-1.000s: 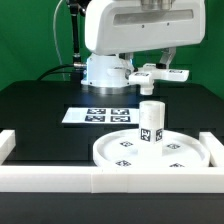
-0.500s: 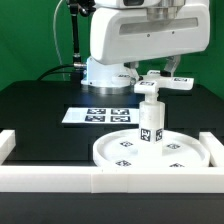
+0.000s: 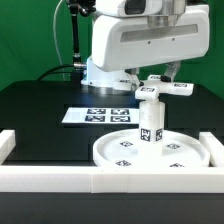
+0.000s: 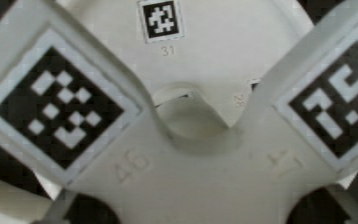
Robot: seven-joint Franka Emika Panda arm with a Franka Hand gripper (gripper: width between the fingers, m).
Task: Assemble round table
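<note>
White claw [image 3: 161, 80]: closed on the cross-shaped foot piece [image 3: 172, 90], which it holds level in the air. The fingers are mostly hidden under the casing, so the grip is judged from the piece hanging aloft.
Wrist view: the foot piece fills the frame, its tagged arms spreading from a round hub.
Arm [image 3: 135, 45]: the bulky white wrist casing leans forward over the work with the hand pointing down. The base stands at the far side of the black table [image 3: 40, 110].
Short cylindrical leg [image 3: 150, 122]: upright at the middle of the large rimmed disc [image 3: 115, 155], just under the foot piece's near arm. Whether the two touch is probably not settled by this angle.
Disc: flat on the table, its near rim close against the front bar.
Edges: long white bars [image 3: 110, 180] run along the near side, with a short return at each end.
Marker board [image 3: 98, 115]: flat behind the disc, apart from it.
Open room: bare black tabletop on the exterior view's left and beyond the board.
</note>
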